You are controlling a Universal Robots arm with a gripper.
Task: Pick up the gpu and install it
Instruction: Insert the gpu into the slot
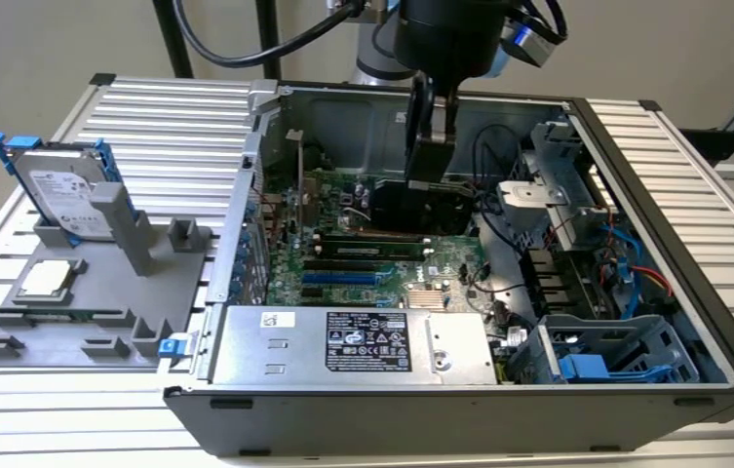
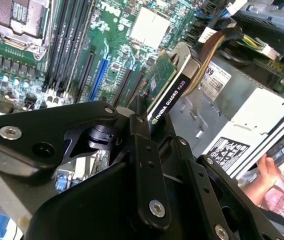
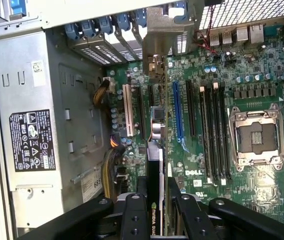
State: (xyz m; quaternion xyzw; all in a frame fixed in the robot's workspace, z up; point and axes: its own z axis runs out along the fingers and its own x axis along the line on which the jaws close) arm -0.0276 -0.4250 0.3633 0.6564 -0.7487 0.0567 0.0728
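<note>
The tool (image 3: 158,196) is clenched on the gpu (image 2: 165,95), a thin card seen edge-on, with a green board on one face and a black cooler on the other. It stands inside the open computer case (image 1: 659,185), over the motherboard (image 3: 217,60) beside the blue slot (image 3: 176,115).

Black tool (image 2: 152,125) linkage, silver screws (image 2: 156,208); grey arm (image 1: 373,54), looped black cables (image 1: 239,63)

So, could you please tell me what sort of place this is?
Probably a robotics lab's computer-assembly bench: an open desktop case lies on a slatted metal table, a grey fixture holds a hard drive, and the claw grips the gpu over the motherboard.
</note>
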